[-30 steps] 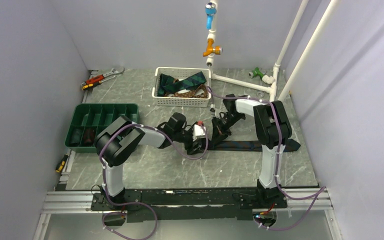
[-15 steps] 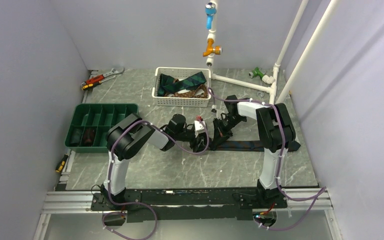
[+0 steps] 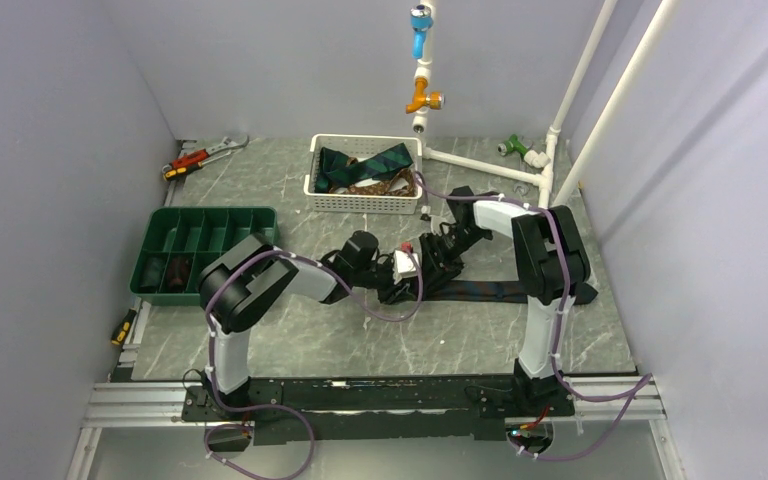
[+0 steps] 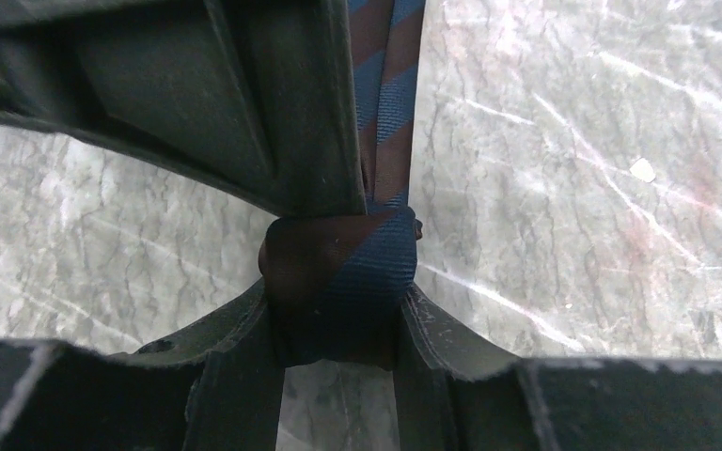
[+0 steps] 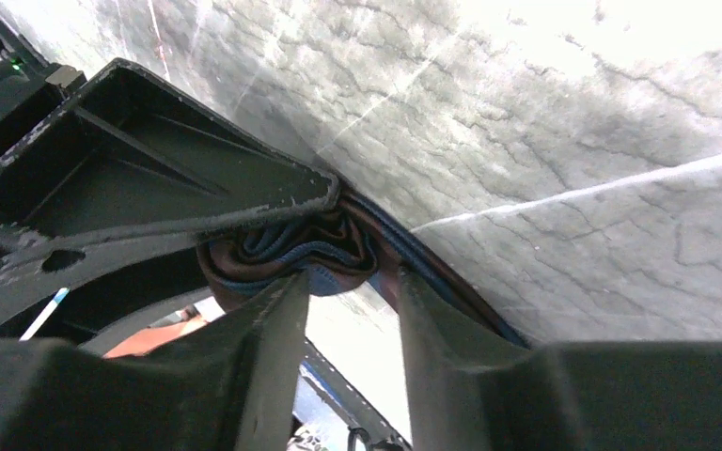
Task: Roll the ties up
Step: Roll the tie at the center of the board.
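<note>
Striped cloth in navy and maroon makes up the one striped tie (image 3: pixel 495 291) laid out on the tabletop (image 3: pixel 290 338). It lies flat from the right side toward the middle, and there its left end is wound into a tight roll (image 4: pixel 343 282). Both arms meet at that point. The left gripper (image 4: pixel 338 315) has its jaws closed partway against the two sides of the roll, touching the fabric on each flank. This hold is judged to stop the coil from springing loose. The right gripper (image 5: pixel 348 282) stands with its jaws parted and a clear gap between them. The coiled end sits just at its fingertips (image 5: pixel 277 310), and nothing is seen pinched. One of its fingers rests against the far side of the roll beside the unrolled length, apparently as a backstop. The unwound part lies straight, which should let the winding run true, and most of the tie's length is yet to be rolled. Count on the tabletop: one tie in work. Two finished rolls (image 3: pixel 164 271) sit side by side in the near-left compartments of the green tray (image 3: pixel 210 211) at the left, evidently the place for completed pieces. More unrolled ties (image 3: pixel 365 160) are heaped in the white basket (image 3: pixel 365 204) at the far middle. At least one is dark green and one brown, but their exact number cannot be told from the tangle.
</note>
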